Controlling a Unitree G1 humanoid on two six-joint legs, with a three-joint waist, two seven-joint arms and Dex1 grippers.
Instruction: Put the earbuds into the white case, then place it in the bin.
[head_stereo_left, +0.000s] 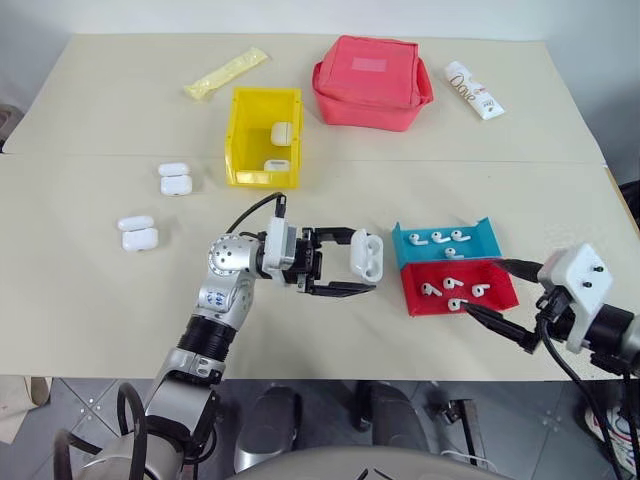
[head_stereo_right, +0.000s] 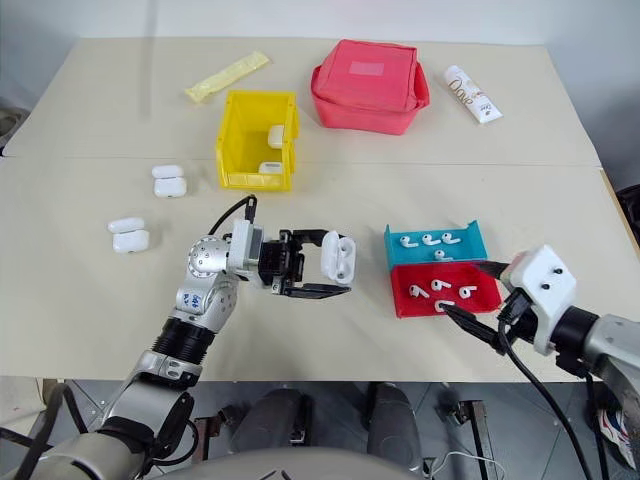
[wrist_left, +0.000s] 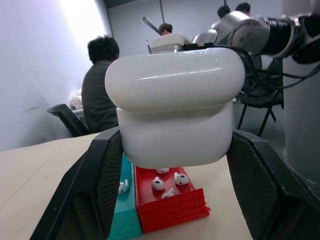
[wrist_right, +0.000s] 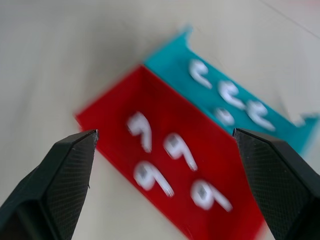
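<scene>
The left gripper (head_stereo_left: 352, 271) holds a white case (head_stereo_left: 366, 255) in the air between the yellow bin (head_stereo_left: 263, 137) and the two earbud trays, its jaws clamped on the case's sides. The lid is up and the wells look empty, so no earbuds (head_stereo_left: 447, 287) seem to be loaded into this case yet. The right gripper (head_stereo_left: 492, 289) hovers at the near edge of the red tray (head_stereo_left: 497, 292) with its jaws spread wide and nothing between them; four earbuds lie in that tray and four more in the blue tray (head_stereo_left: 480, 241) beside it. Two cases already sit inside the bin. Two more cases (head_stereo_left: 137, 232) rest on the table well to the left of it, both apparently open. Left to do, by my reading: pick earbuds, seat them, shut the lid, carry the case to the bin.

The table (head_stereo_left: 90, 300) is a plain pale beige top, matte and bare apart from a pink-red fabric pouch (head_stereo_left: 371, 81), a yellow packet (head_stereo_left: 226, 72) and a white tube (head_stereo_left: 474, 90) at the far side. Behind it, the left wrist view shows an office with a seated person (wrist_left: 100, 85) and grey walls
</scene>
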